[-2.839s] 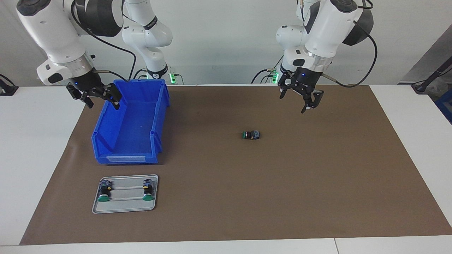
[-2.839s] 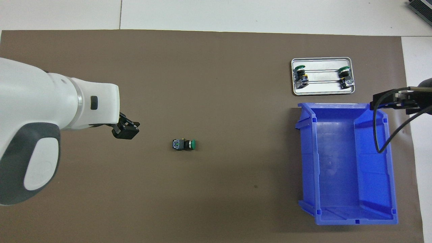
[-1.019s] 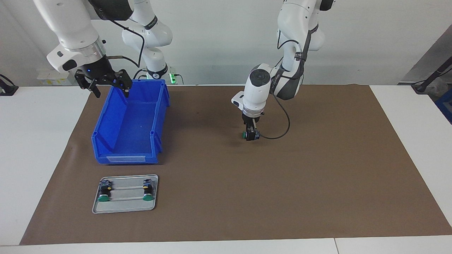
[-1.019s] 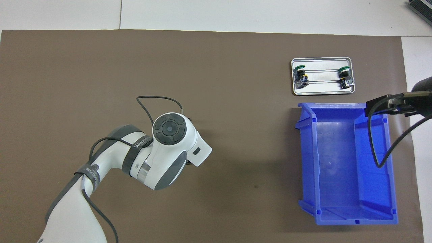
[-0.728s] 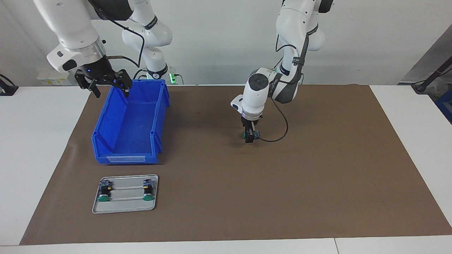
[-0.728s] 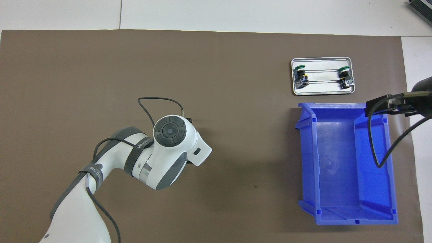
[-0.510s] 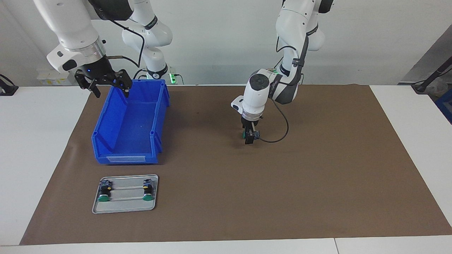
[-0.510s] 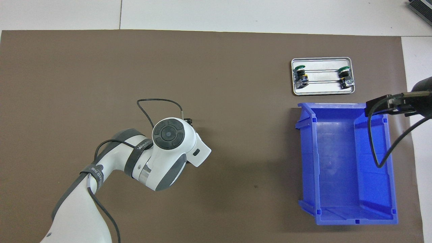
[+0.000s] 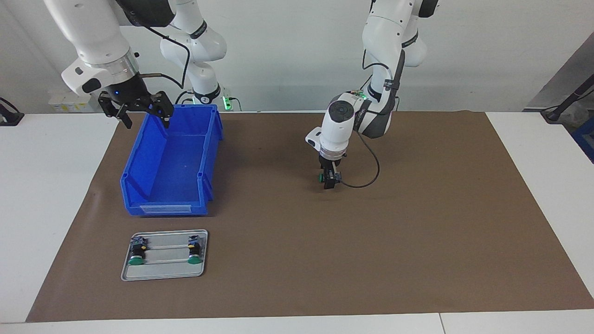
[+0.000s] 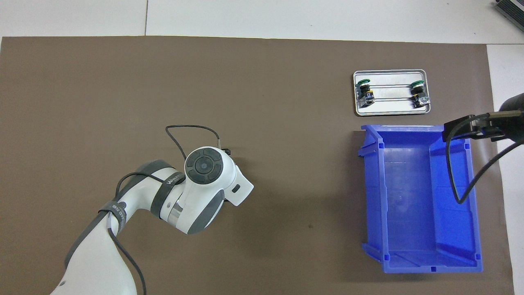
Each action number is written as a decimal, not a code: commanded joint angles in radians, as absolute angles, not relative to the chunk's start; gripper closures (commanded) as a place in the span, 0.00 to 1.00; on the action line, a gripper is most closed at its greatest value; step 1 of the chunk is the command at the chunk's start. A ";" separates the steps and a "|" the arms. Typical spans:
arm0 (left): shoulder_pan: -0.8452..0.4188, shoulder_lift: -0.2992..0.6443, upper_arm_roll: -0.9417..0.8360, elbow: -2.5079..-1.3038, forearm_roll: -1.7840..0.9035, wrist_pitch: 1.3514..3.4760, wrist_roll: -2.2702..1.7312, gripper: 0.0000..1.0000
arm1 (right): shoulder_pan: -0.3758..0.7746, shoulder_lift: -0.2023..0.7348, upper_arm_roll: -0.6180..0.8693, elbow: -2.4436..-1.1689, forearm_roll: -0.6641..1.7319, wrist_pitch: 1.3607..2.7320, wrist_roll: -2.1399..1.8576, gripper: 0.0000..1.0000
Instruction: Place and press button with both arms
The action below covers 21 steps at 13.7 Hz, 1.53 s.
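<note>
the left gripper point(image 9: 329, 180) was down at the button point(image 9: 321, 176) in the middle of the brown mat point(image 9: 417, 232), fingers astride it; whether they had clamped could not be told. the right gripper point(image 9: 139, 111) hung spread wide over the blue bin point(image 9: 204, 139) rim nearest the metal tray. compared with a second earlier, the left wrist had turned slightly; the button had not moved.

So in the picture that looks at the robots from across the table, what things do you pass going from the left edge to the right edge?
Right gripper over the blue bin → metal tray holding two buttons → left gripper down at the lone button on the brown mat.
</note>
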State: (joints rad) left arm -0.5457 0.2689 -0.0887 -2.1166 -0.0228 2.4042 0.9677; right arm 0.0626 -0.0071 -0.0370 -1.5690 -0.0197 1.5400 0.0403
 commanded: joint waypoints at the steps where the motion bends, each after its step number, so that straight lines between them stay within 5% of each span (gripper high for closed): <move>1: -0.560 0.262 -0.075 -2.138 -0.006 2.448 0.951 0.30 | 0.054 -0.026 -0.026 -1.586 -0.021 1.534 0.054 0.00; 6: -0.554 0.275 -0.075 -2.137 -0.006 2.476 0.953 0.51 | 0.054 -0.026 -0.026 -1.586 -0.021 1.534 0.054 0.00; 9: -0.545 0.276 -0.072 -2.129 0.073 2.477 0.959 0.89 | 0.054 -0.026 -0.026 -1.585 -0.021 1.534 0.054 0.00; 14: -0.520 0.285 -0.072 -2.105 0.091 2.487 0.948 1.00 | 0.054 -0.026 -0.026 -1.586 -0.021 1.534 0.054 0.00; 21: -0.466 0.333 -0.078 -2.004 -0.113 2.528 0.913 1.00 | 0.052 -0.026 -0.026 -1.586 -0.021 1.534 0.054 0.00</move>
